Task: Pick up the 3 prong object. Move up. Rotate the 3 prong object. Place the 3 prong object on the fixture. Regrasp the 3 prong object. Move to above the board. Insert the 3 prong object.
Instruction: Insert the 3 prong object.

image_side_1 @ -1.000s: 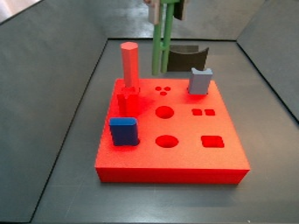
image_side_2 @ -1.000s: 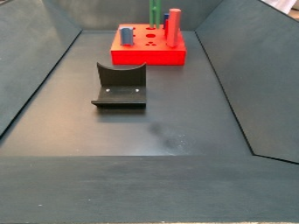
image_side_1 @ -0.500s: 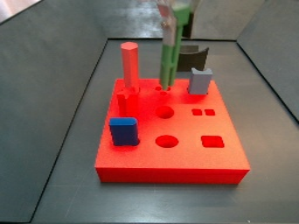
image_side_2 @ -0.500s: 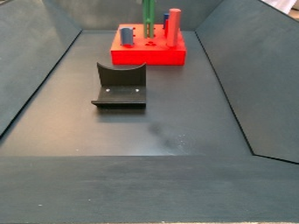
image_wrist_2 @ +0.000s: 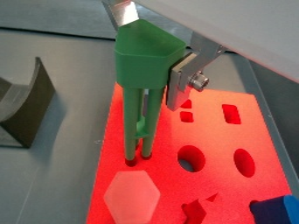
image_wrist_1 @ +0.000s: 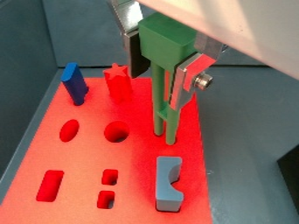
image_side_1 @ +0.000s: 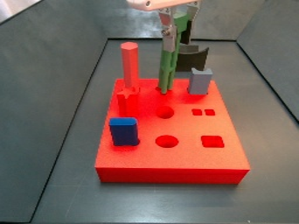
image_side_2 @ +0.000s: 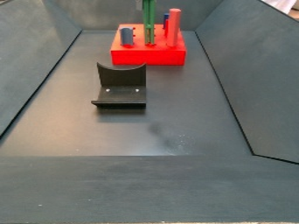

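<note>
The 3 prong object [image_side_1: 167,66] is a slim green piece hanging upright, prongs down, over the rear of the red board [image_side_1: 187,156]. My gripper [image_side_1: 174,33] is shut on its thick upper end. In both wrist views the green piece [image_wrist_1: 163,83] [image_wrist_2: 145,83] sits between the silver fingers [image_wrist_1: 184,80] [image_wrist_2: 181,79]. Its prong tips reach the board's top [image_wrist_1: 111,162] [image_wrist_2: 211,131] at the small dot holes; how deep they sit I cannot tell. The dark fixture [image_side_2: 121,85] stands empty on the floor, apart from the board [image_side_2: 149,54].
On the board stand a tall red cylinder [image_side_1: 128,66], a blue block [image_side_1: 122,131] and a grey-blue block [image_side_1: 200,81] close beside the green piece. Round and square holes [image_side_1: 167,139] lie open nearer the front. Sloped grey walls [image_side_2: 35,79] enclose the floor.
The gripper has carried the green piece down from above the small dot holes, so the prongs now meet the board's top.
</note>
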Available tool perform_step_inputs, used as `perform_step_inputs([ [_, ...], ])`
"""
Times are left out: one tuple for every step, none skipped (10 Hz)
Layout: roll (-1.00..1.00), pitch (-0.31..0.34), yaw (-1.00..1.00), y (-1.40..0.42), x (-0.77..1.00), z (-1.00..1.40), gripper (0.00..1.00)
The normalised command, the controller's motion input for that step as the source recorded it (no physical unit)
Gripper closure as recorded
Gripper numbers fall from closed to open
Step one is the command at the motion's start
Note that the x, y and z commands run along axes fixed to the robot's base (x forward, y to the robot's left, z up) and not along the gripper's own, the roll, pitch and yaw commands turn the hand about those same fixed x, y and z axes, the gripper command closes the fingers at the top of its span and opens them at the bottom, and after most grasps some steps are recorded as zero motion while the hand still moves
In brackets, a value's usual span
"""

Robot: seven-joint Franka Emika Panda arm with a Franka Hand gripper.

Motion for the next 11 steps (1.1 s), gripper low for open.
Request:
perform_step_inputs([
  [0.0,-0.083,0.33,0.0,-0.13,-0.15,1.0],
  [0.0,-0.077,0.36,0.0,-0.16,-0.15,1.0],
  [0.0,-0.067,0.36,0.0,-0.12,-0.15,1.0],
  [0.0,-0.083,0.38,0.0,-0.08,-0.22,1.0],
  [0.0,-0.114,0.42,0.0,0.0,-0.43,1.0],
  [0.0,-0.123,0.56,0.0,0.0,-0.53,1.0],
  [0.03,-0.14,0.69,0.0,0.0,-0.54,1.0],
  [0.01,-0.169,0.62,0.0,0.0,-0.52,1.0],
  [0.01,-0.171,0.47,0.0,0.0,-0.61,1.0],
  [0.06,-0.131,0.35,0.0,0.0,-0.63,1.0],
  [0.03,-0.077,0.2,0.0,0.07,-0.56,1.0],
])
